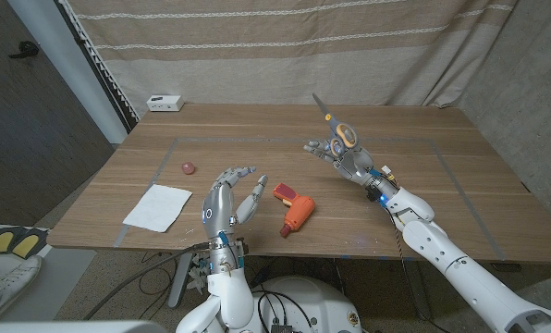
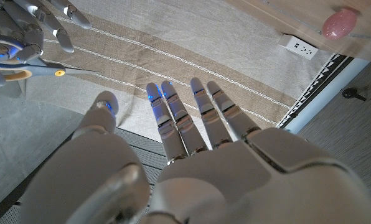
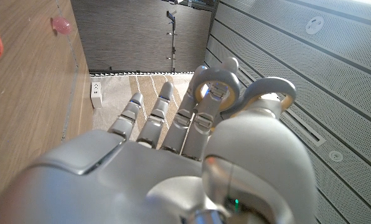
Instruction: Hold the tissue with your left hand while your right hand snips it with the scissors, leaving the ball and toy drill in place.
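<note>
Lying flat near the front left corner of the wooden surface [image 1: 423,185], the tissue [image 1: 158,206] is seen as a white, roughly square sheet. The left robot hand [image 1: 229,199] is raised just right of it, fingers spread, nothing held. The scissors [image 1: 336,127], with orange-and-grey handles and blades pointing up, are gripped by the right robot hand [image 1: 345,157] above the surface. A small pink ball [image 1: 188,167] is set behind the tissue, and an orange toy drill [image 1: 294,209] between the hands.

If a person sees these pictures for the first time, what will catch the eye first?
Probably the right hand, raised above the table and holding the scissors with blades pointing up. Next, the orange toy drill lying near the table's front edge, beside the open left hand, with the white tissue to its left.
</note>
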